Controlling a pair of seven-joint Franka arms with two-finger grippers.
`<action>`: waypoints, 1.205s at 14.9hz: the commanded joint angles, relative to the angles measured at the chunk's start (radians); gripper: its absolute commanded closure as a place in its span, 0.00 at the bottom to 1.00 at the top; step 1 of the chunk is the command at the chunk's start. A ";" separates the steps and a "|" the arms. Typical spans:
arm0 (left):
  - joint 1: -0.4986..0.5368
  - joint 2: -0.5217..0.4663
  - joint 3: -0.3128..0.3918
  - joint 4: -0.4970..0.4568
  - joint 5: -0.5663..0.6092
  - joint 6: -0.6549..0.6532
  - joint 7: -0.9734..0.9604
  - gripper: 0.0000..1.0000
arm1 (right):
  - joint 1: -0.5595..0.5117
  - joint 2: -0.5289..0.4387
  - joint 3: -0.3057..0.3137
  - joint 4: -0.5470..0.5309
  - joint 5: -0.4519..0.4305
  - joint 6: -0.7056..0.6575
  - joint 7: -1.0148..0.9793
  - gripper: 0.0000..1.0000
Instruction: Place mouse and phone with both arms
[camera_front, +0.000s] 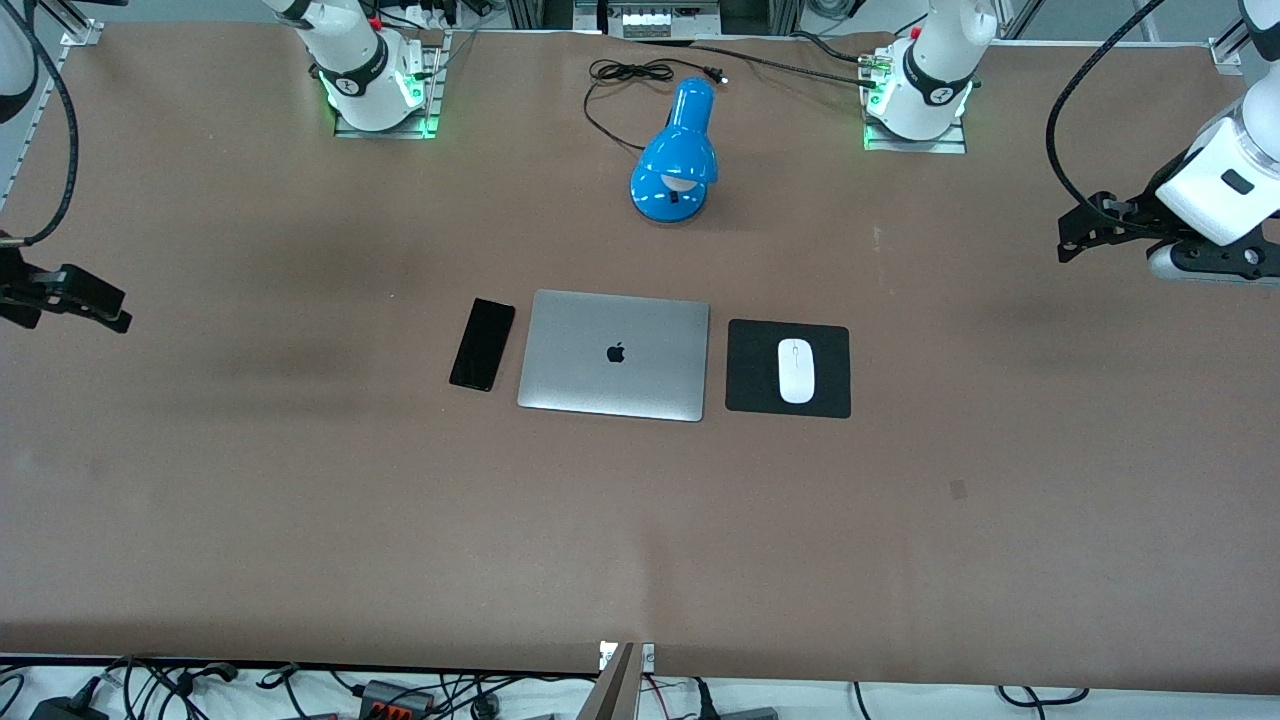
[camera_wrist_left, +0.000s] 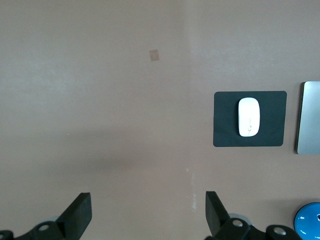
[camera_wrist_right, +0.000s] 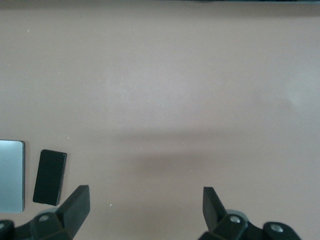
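Mouse (camera_front: 796, 370) sits right in the middle of a square black mat (camera_front: 788, 368), just right of centre in the front view, lying lengthwise with its thin line pointing toward the top of the frame. In the left wrist view the mouse (camera_wrist_left: 248, 117) shows up at the right of the frame on the same mat (camera_wrist_left: 225, 135).

The mat lies just beside a closed silver laptop (camera_front: 614, 354), dead centre of the front view, logo facing up. The phone (camera_front: 482, 343) lies flat on the laptop's other flank, slightly left of centre, a bit tilted and close to the laptop's edge but not touching it. The right wrist view catches the phone (camera_wrist_right: 49, 176) at the lower left of the frame, next to a sliver of laptop.

Up above the laptop in the front view, a blue desk lamp (camera_front: 676, 155) lies on the brown table (camera_front: 300, 500), its black cord (camera_front: 625, 75) looping toward the top edge.

Both arms hang way out at the sides. The left gripper (camera_front: 1075, 232) is at the right edge of the front view, over bare table, fingers spread wide and grasping nothing. The right gripper (camera_front: 105, 312) is at the left edge, also over bare table, fingers apart and empty too.
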 joint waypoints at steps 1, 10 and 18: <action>-0.006 0.015 0.004 0.033 0.012 -0.025 0.018 0.00 | 0.015 -0.141 -0.014 -0.212 0.000 0.090 -0.014 0.00; -0.006 0.015 0.004 0.033 0.012 -0.025 0.020 0.00 | 0.011 -0.189 -0.020 -0.219 0.008 0.021 -0.034 0.00; -0.007 0.015 0.004 0.033 0.014 -0.025 0.020 0.00 | 0.017 -0.187 -0.014 -0.210 0.009 0.013 -0.031 0.00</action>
